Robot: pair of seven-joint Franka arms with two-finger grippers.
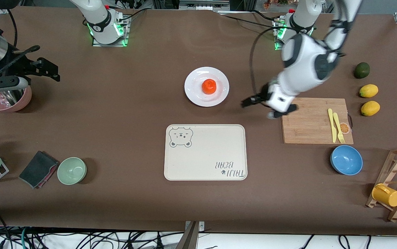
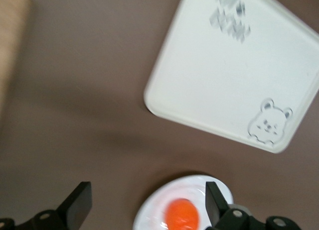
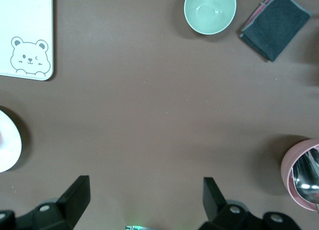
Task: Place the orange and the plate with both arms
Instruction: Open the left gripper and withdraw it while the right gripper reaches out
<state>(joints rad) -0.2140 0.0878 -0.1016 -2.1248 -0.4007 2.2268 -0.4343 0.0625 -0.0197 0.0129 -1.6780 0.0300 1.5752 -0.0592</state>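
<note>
The white plate point(image 1: 193, 94) lies on the table between the tray and the robots' bases, and the orange point(image 1: 209, 86) sits on it near its middle. My left gripper point(image 1: 262, 105) is open and empty, up in the air over bare table between the plate and the cutting board. In the left wrist view the orange point(image 2: 182, 215) and the plate point(image 2: 149, 212) show between the open fingers of the left gripper point(image 2: 148, 202). My right gripper point(image 1: 48, 69) is open and empty over the table beside the pink bowl. It is also open in its own view point(image 3: 144, 197), where the plate's edge point(image 3: 7, 145) shows.
A cream bear tray point(image 1: 205, 152) lies nearer the front camera than the plate. A cutting board point(image 1: 309, 121) with a yellow knife and fork, a blue bowl point(image 1: 346, 159), lemons and a rack sit toward the left arm's end. A pink bowl point(image 1: 18, 102), green bowl point(image 1: 72, 170) and cloth point(image 1: 38, 168) sit toward the right arm's end.
</note>
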